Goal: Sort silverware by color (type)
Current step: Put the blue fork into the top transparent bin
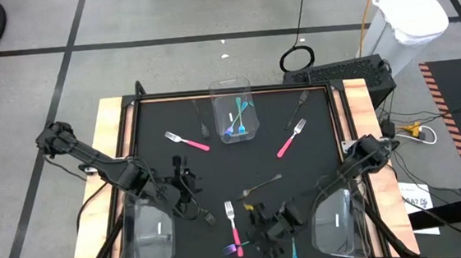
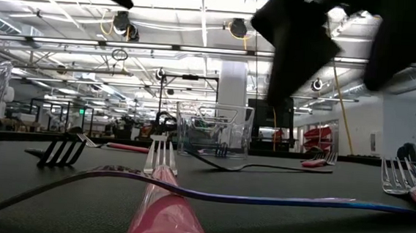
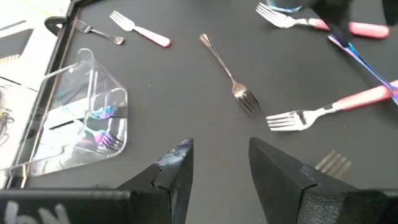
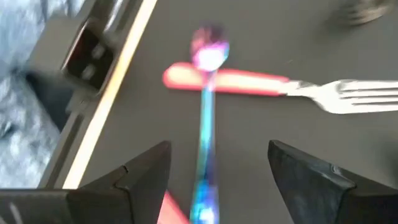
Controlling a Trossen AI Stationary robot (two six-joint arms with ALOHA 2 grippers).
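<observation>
Well, watch the table (image 1: 151, 119) edge first. The pieces you are after lie at about 6 o'clock, right against the near rim. A clumsy sweep there could push one off the mat, out of reach.

Next, the three clear bins. The one at 12 o'clock (image 1: 229, 88) already holds teal-handled forks. The bins at 7 o'clock (image 1: 136, 235) and 5 o'clock (image 1: 345, 227) flank your arms. An elbow swinging outward could knock either of them, and a drop aimed at the wrong bin would mix the colours.

Your right gripper (image 4: 217, 152) hangs low at 6 o'clock with its claw spread wide and nothing in it. It straddles a thin iridescent blue-purple utensil (image 4: 205, 124), which lies across the handle of a pink fork (image 4: 249, 82). That crossing is your main risk. Closing low could pinch both pieces, or lever the pink fork aside as the thin one lifts. The iridescent handle looks slick and narrow, so a grip off its line may let it twist or slip out. A teal fork (image 1: 294, 252) sits just beside it, toward 5 o'clock, and could get nudged too.

Your left gripper (image 1: 187, 182) waits at about 8 o'clock, its claw half spread and empty. A silver fork (image 3: 227, 74) lies ahead of it near the centre, and a dark fork (image 1: 209, 218) lies close by. If both arms head for the centre together, they may well clash.
</observation>
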